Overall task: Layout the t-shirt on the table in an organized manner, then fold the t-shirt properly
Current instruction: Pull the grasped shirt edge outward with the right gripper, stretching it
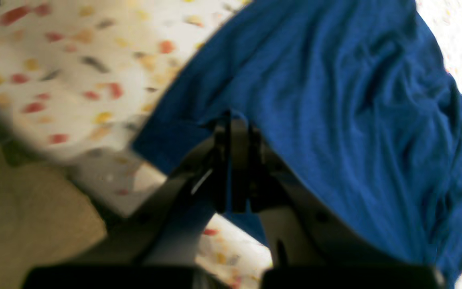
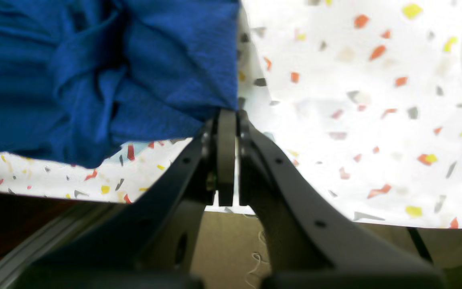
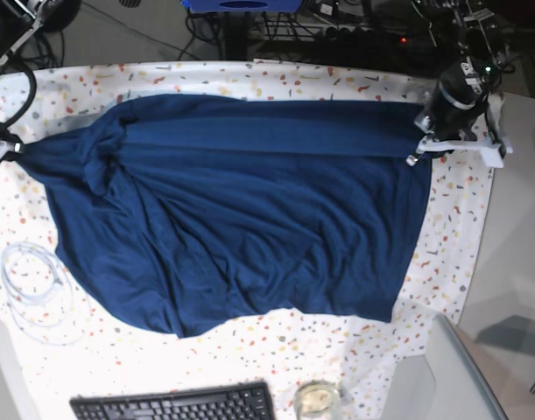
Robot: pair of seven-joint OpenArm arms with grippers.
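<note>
The dark blue t-shirt lies stretched wide across the speckled table, wrinkled toward the front. At the base view's right, my left gripper is shut on the shirt's edge. The left wrist view shows its fingers pinched on a fold of the t-shirt above the table. On the far left, my right gripper is shut on the opposite end. In the right wrist view, that gripper clamps a corner of the t-shirt near the table edge.
A black keyboard and a glass jar sit at the front edge. A coil of clear tubing lies at the front left. A grey panel stands at the front right. Cables and gear crowd the back.
</note>
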